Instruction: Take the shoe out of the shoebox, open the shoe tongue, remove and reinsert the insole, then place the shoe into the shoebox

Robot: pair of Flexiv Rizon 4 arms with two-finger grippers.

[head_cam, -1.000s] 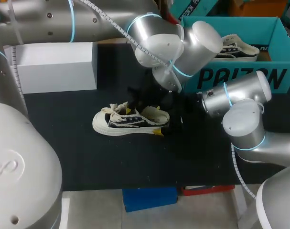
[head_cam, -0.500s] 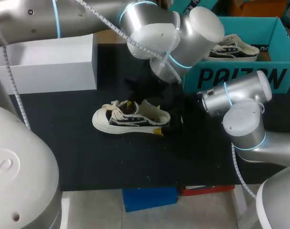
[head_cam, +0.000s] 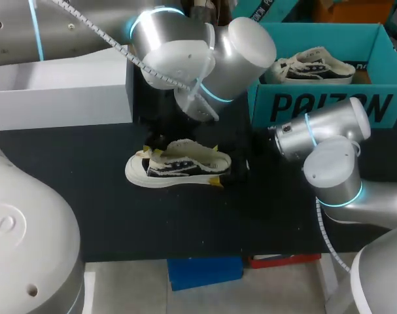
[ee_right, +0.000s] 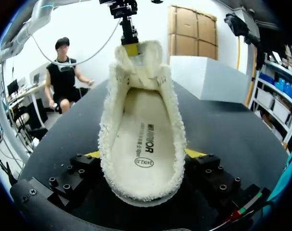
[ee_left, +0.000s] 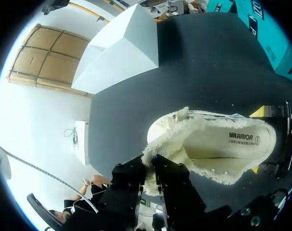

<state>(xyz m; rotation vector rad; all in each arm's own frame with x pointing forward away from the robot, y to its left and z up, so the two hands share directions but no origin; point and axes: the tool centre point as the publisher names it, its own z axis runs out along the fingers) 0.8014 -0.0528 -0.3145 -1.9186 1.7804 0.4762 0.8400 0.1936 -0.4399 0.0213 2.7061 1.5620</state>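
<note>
The shoe [head_cam: 175, 169] stands on its sole just beside the shoebox [head_cam: 329, 104], outside it. The right gripper [ee_right: 144, 155] clamps the heel from both sides, and the left gripper [ee_left: 154, 166] pinches the tongue [ee_right: 136, 65]. If the left gripper pulls too hard, the fluffy tongue may slip free, or the heel may twist loose.

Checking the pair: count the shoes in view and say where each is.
2. One shoe lies mid-table on the dark mat, gripped by the left claw and right claw. The other shoe sits in the teal box. More may be hidden.
</note>
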